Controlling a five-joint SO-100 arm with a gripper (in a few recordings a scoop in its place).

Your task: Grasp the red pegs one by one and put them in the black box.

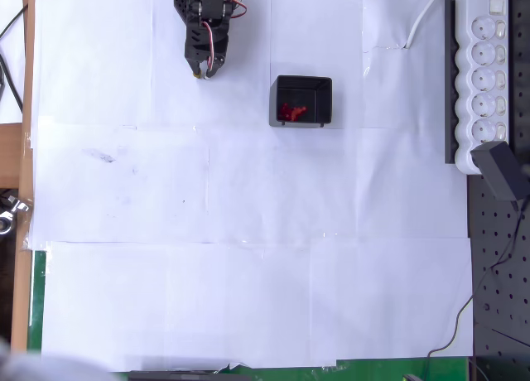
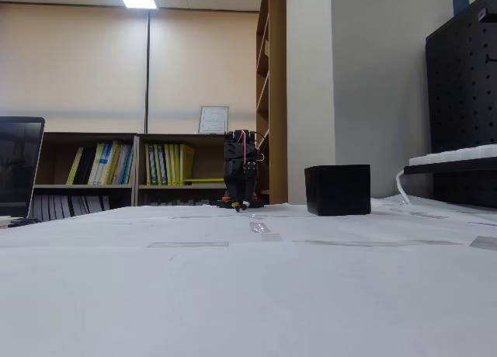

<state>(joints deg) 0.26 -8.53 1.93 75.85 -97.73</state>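
Red pegs [image 1: 291,111] lie clumped inside the one black box [image 1: 303,101], too bunched to count; none show on the white paper [image 1: 248,232]. Farther back, the single gripper [image 1: 204,69] hangs left of the box in the overhead view, fingers nearly together, holding nothing.

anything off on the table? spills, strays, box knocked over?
Nothing stands out. The black box sits upright, and the red pegs lie clustered inside it; no strays visible on the white paper. The gripper hangs left of the box in the overhead view, holding nothing visible.
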